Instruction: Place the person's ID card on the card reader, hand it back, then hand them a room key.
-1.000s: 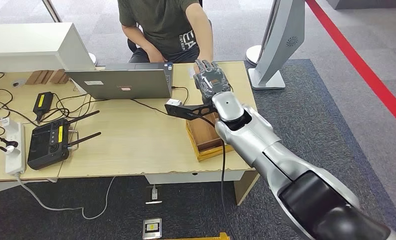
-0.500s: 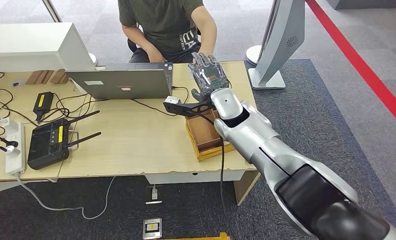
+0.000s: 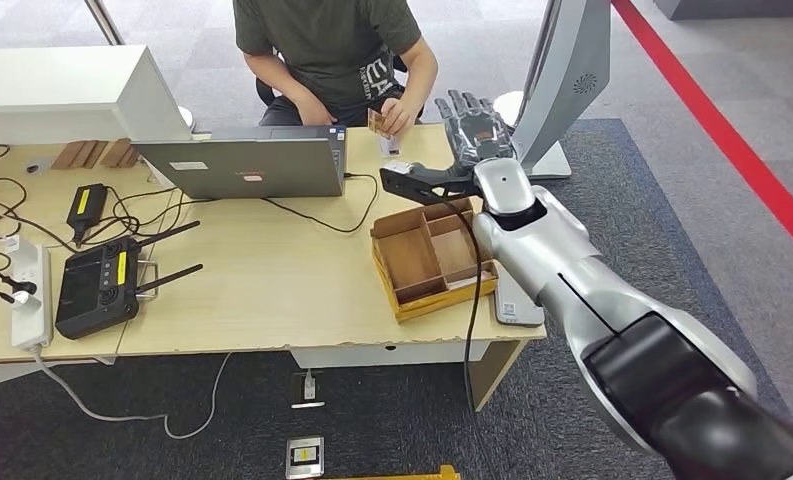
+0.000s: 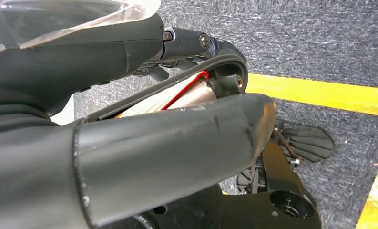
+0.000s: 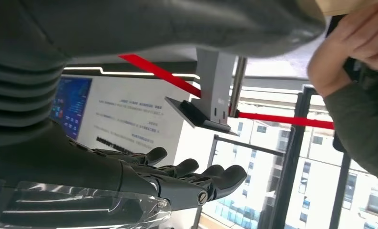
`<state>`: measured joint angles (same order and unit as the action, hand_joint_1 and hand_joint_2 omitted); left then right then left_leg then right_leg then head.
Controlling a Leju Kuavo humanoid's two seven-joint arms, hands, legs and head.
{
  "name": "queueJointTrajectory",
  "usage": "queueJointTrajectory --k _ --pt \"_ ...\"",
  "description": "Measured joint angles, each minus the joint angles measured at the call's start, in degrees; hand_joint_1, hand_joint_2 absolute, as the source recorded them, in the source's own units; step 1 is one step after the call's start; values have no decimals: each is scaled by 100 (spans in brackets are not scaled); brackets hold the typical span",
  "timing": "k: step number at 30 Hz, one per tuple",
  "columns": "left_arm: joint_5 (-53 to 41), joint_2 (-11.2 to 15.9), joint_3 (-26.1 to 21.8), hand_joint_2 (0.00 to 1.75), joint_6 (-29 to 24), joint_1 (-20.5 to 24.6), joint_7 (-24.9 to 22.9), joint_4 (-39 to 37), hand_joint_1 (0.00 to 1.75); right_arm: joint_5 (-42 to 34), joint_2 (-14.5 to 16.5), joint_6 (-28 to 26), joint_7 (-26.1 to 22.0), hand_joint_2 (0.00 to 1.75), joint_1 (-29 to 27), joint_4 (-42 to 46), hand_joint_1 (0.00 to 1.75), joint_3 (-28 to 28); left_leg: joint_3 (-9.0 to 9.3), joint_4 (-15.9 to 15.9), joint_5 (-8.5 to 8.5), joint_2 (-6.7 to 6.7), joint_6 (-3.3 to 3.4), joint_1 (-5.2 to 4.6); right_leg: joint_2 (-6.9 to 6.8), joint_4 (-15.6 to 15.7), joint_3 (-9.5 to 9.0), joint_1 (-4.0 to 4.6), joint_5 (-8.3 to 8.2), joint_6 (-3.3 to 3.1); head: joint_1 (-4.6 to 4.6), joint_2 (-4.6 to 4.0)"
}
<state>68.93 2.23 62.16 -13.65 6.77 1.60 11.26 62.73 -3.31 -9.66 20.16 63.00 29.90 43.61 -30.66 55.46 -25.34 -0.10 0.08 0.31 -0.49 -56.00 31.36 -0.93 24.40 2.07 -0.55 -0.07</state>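
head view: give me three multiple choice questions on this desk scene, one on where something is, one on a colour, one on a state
1. Where is the wooden tray?
A. on the desk beside the robot's right arm
B. on the floor
C. on top of the laptop

2. What colour is the stripe on the floor at far right?
A. blue
B. red
C. white

3. How is the robot's right hand?
A. clenched on a cable
B. holding the tray
C. fingers apart, holding nothing

Answers: 1 A, the wooden tray sits on the desk near its right end. 2 B, the floor stripe is red. 3 C, the right hand has spread fingers and holds nothing, while the person's hand holds a card.
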Motion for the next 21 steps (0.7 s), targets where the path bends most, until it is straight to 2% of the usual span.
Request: queueJointTrajectory --k 5,12,17,21 --pt "-10 11 0 0 27 -29 -178 0 0 -342 -880 443 395 0 -302 293 0 -281 44 12 -4 -8 7 0 -6 11 -10 0 -5 9 3 0" --pt "140 25 -4 0 -114 -84 -263 0 0 -569 -2386 877 956 0 -1365 878 0 -1094 35 22 -13 -20 21 -2 -17 21 -19 -3 -9 26 -11 0" --pt "326 -8 -42 0 -304 -71 -221 0 0 -602 -3100 750 856 0 -2025 1120 0 -1774 30 21 -13 -17 23 -5 -12 21 -14 -4 -11 29 -5 0" --pt "418 -63 -68 0 -445 -66 -190 0 0 -737 -3439 435 663 0 -2537 1132 0 -2299 30 20 -11 -20 24 -4 -16 20 -13 -3 -11 29 -3 0"
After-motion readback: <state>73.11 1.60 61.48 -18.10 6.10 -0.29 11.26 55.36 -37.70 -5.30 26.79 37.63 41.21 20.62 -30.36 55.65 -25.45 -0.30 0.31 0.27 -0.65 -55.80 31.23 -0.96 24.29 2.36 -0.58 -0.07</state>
